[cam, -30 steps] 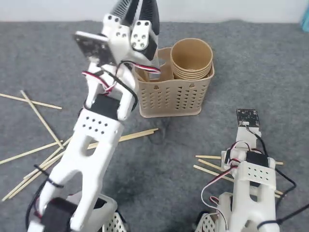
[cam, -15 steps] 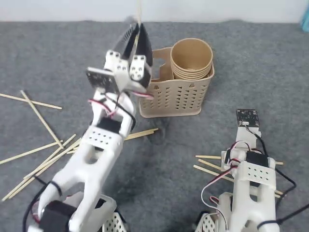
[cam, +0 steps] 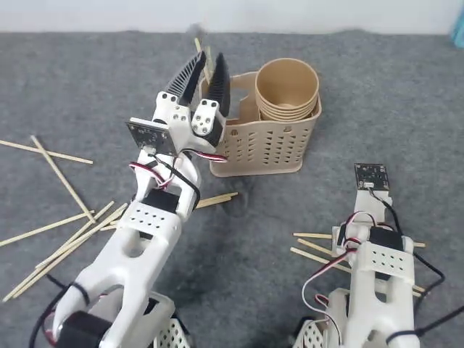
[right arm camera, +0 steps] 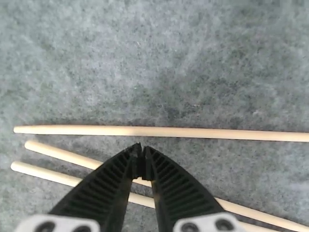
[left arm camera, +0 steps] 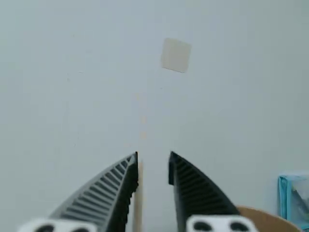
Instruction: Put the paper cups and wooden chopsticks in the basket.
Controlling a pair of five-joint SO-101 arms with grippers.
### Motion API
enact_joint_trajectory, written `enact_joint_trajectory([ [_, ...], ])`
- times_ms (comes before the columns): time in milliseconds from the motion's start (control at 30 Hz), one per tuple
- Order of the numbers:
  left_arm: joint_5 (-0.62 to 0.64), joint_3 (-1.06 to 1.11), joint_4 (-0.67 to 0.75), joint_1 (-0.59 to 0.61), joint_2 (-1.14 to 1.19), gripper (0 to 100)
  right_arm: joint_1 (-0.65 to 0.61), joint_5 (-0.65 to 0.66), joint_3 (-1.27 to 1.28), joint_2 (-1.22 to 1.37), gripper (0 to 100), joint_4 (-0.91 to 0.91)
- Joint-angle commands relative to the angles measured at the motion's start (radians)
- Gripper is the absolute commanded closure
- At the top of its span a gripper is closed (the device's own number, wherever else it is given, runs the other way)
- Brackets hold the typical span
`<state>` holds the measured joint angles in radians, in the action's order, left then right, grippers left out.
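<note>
High view shows the left gripper (cam: 208, 59) raised near the rim of the basket (cam: 264, 148), on the side away from the paper cups (cam: 288, 90), which already stand stacked inside it. One chopstick (cam: 199, 49) stands in the gap between the fingers and sticks out above them, a little tilted. The jaws have only a narrow gap. In the left wrist view the chopstick leans on one finger (left arm camera: 120, 186) and the other finger seems not to touch it, so I judge it is no more clamped. Such a stick is light, stiff and smooth, so it turns easily in the grip and rolls on the carpet (cam: 87, 94). I think it is best taken near the middle, across its length, with a firm pinch. The left arm is stretched forward from its base, with the wrist turned so the fingers point up toward the pale wall (left arm camera: 72, 72). The right arm is folded low, and the right gripper (right arm camera: 138, 151) points down with the tips pressed together and nothing between them, just above the loose chopsticks (right arm camera: 159, 131). More sticks (cam: 69, 243) lie scattered beside the left arm
</note>
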<state>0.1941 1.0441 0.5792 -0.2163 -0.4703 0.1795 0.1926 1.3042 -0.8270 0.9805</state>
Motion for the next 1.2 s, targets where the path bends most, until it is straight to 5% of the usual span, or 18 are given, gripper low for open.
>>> enact_joint_trajectory([
  [0,0.021,-0.045,-0.169,0.003,-0.091,82,-0.007,0.014,-0.012,-0.021,99.1,-0.013],
  [267,0.021,-0.171,-0.669,0.012,-0.48,82,-0.007,0.014,-0.012,-0.021,99.1,-0.015],
  [500,0.025,-0.444,-1.192,0.23,-0.652,81,-0.007,0.014,-0.012,-0.021,99.1,-0.015],
  [867,0.137,-0.691,-1.254,0.727,-0.288,82,-0.004,0.014,-0.008,-0.021,99.1,-0.007],
  [1167,0.137,-0.855,-1.353,0.925,0.127,81,-0.008,0.014,-0.006,-0.021,99.1,-0.007],
])
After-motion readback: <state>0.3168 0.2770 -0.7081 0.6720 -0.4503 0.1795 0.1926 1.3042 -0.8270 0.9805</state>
